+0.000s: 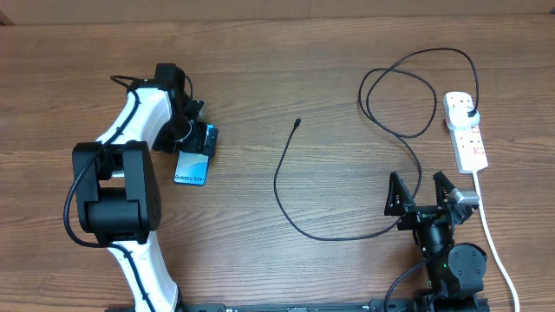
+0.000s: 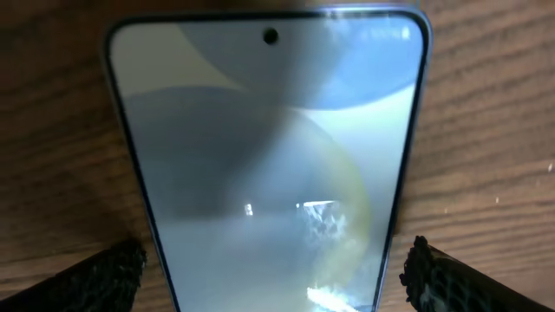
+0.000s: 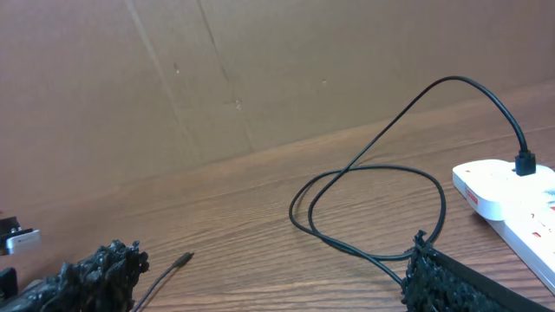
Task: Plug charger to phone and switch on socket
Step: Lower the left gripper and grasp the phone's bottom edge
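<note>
The phone [image 1: 192, 167] lies flat on the table at the left, its screen lit blue-white. My left gripper [image 1: 199, 139] is open with a finger on each side of the phone's far end; in the left wrist view the phone [image 2: 269, 165] fills the gap between the fingers [image 2: 276, 277] without touching them. The black charger cable [image 1: 286, 195] loops across the middle, its connector tip [image 1: 297, 122] lying free, also seen in the right wrist view [image 3: 179, 259]. Its plug [image 1: 469, 111] sits in the white socket strip [image 1: 466, 132]. My right gripper [image 1: 422, 188] is open and empty above the cable's near loop.
The strip's white lead [image 1: 492, 234] runs down the right side toward the table's front edge. A cardboard wall [image 3: 260, 69] stands behind the table. The cable forms a large loop [image 1: 403, 100] left of the strip.
</note>
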